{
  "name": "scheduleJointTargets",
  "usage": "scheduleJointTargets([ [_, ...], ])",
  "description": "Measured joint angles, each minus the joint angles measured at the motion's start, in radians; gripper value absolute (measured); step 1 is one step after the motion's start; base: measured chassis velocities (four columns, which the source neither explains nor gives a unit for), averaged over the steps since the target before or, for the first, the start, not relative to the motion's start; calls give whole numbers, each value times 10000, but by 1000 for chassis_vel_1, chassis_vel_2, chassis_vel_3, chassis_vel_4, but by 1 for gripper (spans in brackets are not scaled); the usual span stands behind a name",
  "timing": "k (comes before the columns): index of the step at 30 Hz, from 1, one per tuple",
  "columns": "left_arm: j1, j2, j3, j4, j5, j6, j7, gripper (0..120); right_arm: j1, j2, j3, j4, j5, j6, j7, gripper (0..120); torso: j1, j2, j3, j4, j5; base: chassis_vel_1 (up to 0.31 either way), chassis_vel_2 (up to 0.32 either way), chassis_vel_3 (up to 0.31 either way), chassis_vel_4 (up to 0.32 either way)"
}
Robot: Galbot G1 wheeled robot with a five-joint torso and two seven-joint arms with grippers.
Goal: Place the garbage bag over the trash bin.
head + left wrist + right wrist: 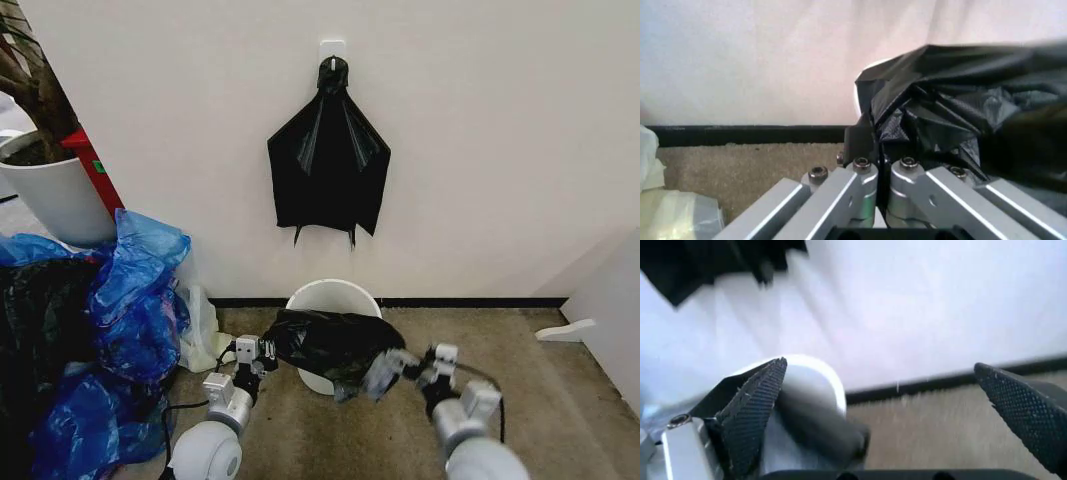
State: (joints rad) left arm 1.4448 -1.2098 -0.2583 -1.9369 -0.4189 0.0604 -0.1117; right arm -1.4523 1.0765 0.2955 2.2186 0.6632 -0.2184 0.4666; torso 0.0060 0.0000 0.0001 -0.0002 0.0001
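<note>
Black garbage bag (pixel 325 342) stretched sideways, left gripper (pixel 264 352) pinching

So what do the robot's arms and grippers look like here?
Both arms are silver-grey metal with rounded white joint housings. The left gripper has bare aluminium linkage bars with hex bolts and a black cable beside the arm. The right gripper carries wide black fingers with dotted textured pads.

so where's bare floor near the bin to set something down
Bare carpet lies right of the bin, up to the baseboard. Left is crowded with blue bags. The bin's front is taken by the garbage bag, left gripper and right gripper.
</note>
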Motion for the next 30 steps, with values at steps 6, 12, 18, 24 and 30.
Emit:
scheduleJointTargets([
  [6,55,48,-26,-70,20,-34,8,0,395,30,-81,-127,-95,-81,76,100,0,-1,0,3,2,0,0,0,0],
  [12,-2,54,-48,-109,16,-35,-4,0,-975,256,-168,1391,77,-289,127,100,0,0,-1,-3,-3,0,0,0,0],
  [18,-19,5,-74,-109,-3,-34,-21,0,-2707,77,480,1751,958,-1872,58,100,-1,0,-2,-5,-2,0,0,0,0],
  [24,-45,-61,-111,-111,-2,-29,-68,0,-4115,-203,2215,946,768,-2448,-2226,100,-2,0,-1,-3,-2,0,0,0,0],
  [30,-138,-91,-120,-127,-59,14,-121,0,-4430,-140,2316,-386,12,-2258,-4626,100,-2,0,-2,-2,0,0,0,0,0],
])
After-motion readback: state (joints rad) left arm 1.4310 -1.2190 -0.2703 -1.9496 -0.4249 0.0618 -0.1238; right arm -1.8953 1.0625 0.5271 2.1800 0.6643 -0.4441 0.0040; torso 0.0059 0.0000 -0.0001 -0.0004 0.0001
